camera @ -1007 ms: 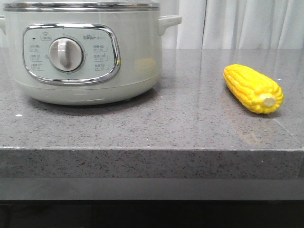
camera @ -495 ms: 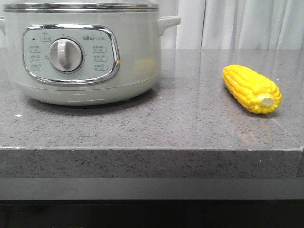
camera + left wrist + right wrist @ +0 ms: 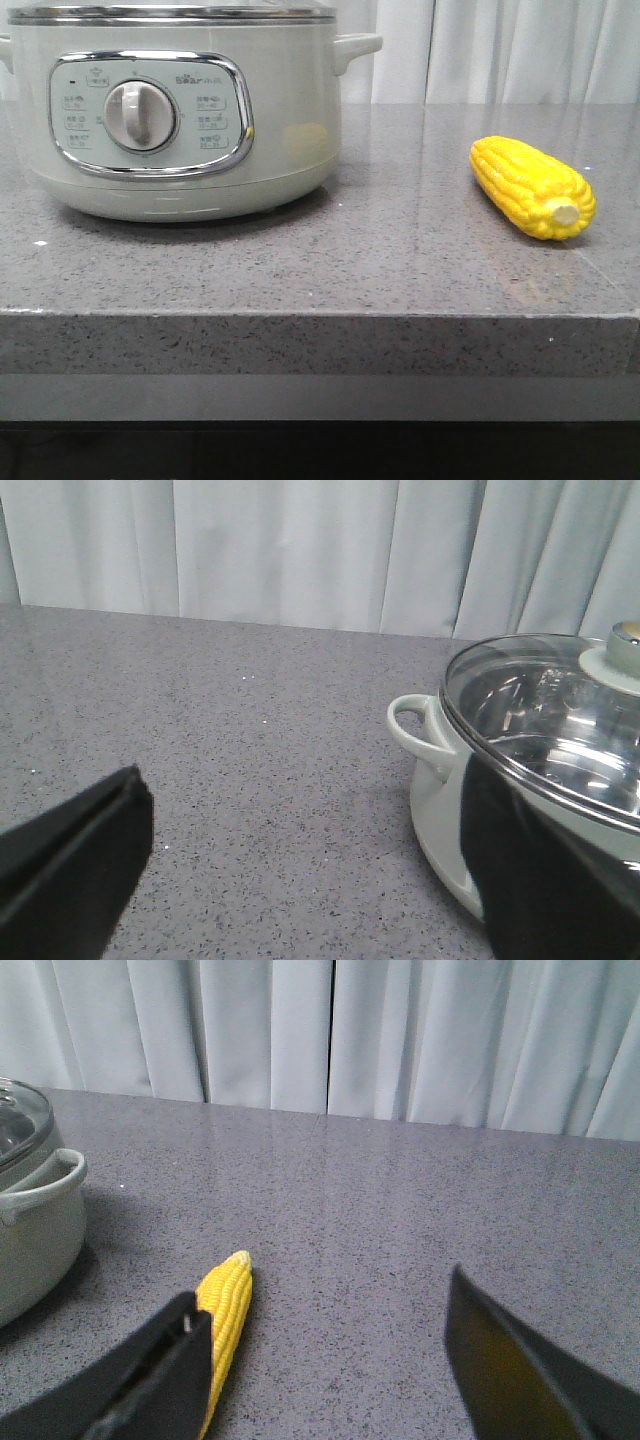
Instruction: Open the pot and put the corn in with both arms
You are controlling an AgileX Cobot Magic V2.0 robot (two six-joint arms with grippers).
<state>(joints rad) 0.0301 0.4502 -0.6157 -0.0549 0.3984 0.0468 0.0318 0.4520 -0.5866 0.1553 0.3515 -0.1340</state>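
Left gripper [image 3: 300, 880] is showing two matte black fingers [image 3: 70, 865], flat-faced and wedge-shaped, no visible screws or markings. Right gripper [image 3: 330, 1370] fingers [image 3: 160, 1375] are looking the same: black, tapered, possibly a slight brownish sheen on one inner face. Cables aren't showing.

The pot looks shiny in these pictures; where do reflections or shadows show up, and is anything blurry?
Front view: the pot mirrors a faint yellow patch of the corn on its side and casts a soft shadow on the glossy countertop. Left wrist view: the glass lid shows bright glare, and the near gripper fingers are dark and soft-edged. Right wrist view: even light, fingers blurred.
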